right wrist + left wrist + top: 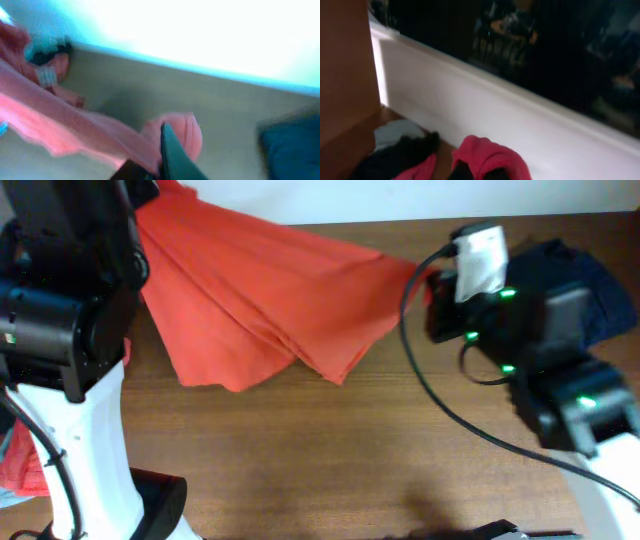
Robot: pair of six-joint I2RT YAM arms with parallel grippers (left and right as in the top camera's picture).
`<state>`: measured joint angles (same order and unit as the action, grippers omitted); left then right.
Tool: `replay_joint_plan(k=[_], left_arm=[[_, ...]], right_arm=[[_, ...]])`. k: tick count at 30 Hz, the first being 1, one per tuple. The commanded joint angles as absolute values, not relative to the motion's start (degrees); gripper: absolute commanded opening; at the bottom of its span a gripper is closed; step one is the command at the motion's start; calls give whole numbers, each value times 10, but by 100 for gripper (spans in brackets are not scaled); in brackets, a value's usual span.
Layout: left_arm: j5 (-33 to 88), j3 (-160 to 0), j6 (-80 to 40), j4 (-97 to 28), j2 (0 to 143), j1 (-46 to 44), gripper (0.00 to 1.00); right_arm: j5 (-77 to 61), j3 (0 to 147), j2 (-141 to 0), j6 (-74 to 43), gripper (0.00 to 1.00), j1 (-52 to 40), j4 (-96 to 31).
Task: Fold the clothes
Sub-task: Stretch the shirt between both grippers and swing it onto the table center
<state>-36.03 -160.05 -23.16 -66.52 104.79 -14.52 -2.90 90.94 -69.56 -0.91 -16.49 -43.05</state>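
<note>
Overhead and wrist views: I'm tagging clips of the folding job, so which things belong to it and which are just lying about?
Of the job: orange-red shirt, navy piece, black piece, grey-blue piece.
Just there: black cable, wooden table, white ledge.

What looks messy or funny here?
The orange-red shirt is not lying flat: it hangs in the air, stretched between the two grippers. Another red piece lies crumpled at the picture's left edge.
</note>
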Motion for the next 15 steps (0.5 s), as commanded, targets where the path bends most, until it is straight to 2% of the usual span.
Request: replay_joint_plan(k=[1,15], left_arm=[[-365,-1609,-222,-647,1050,-142,1],[-332,-1609,-215,-643,940,-205,1]], right_arm=[[-28,989,-687,58,4,-142,-453],[-28,1146,-687,97,4,-114,-565]])
